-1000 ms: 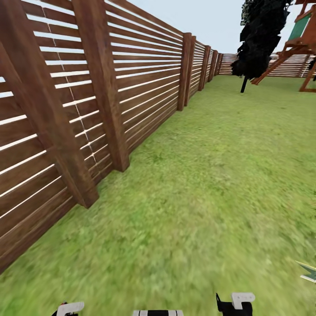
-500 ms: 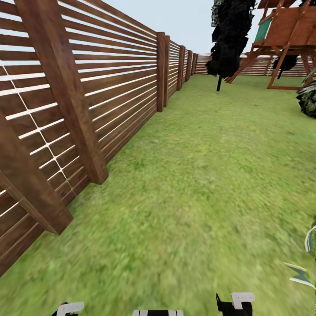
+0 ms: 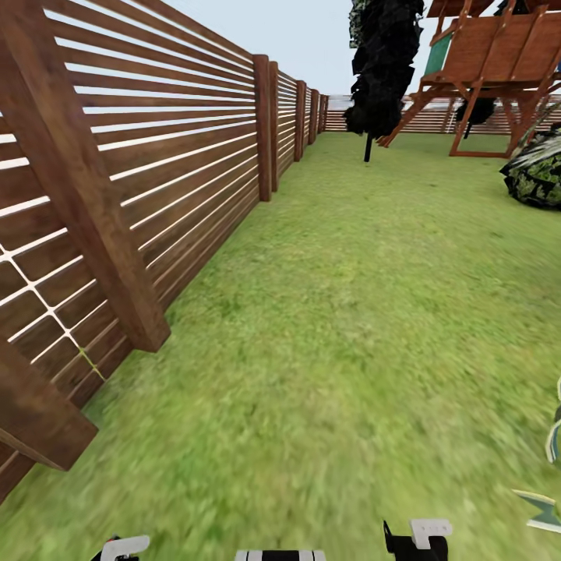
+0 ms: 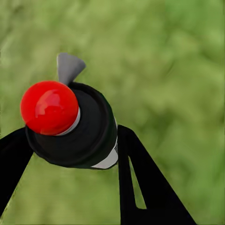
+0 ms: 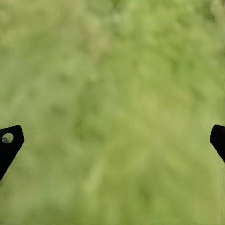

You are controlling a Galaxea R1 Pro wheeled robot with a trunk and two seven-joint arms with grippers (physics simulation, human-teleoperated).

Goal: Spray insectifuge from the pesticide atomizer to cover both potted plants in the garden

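Left gripper [image 4: 70,154] clamped on pesticide atomizer [image 4: 70,124]. Right gripper [image 5: 112,140] spread, empty. Potted plant [image 3: 549,475] leaves at 4 o'clock, right side

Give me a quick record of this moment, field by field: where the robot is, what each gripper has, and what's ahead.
setting: lawn beside a slatted wooden fence
left gripper: shut on the pesticide atomizer, red cap toward the camera
right gripper: open, nothing between its fingers, grass below
ahead: dark tree, wooden play structure
right side: dark bush
near right edge: pointed pale-speckled leaves, possibly a potted plant, mostly cut off
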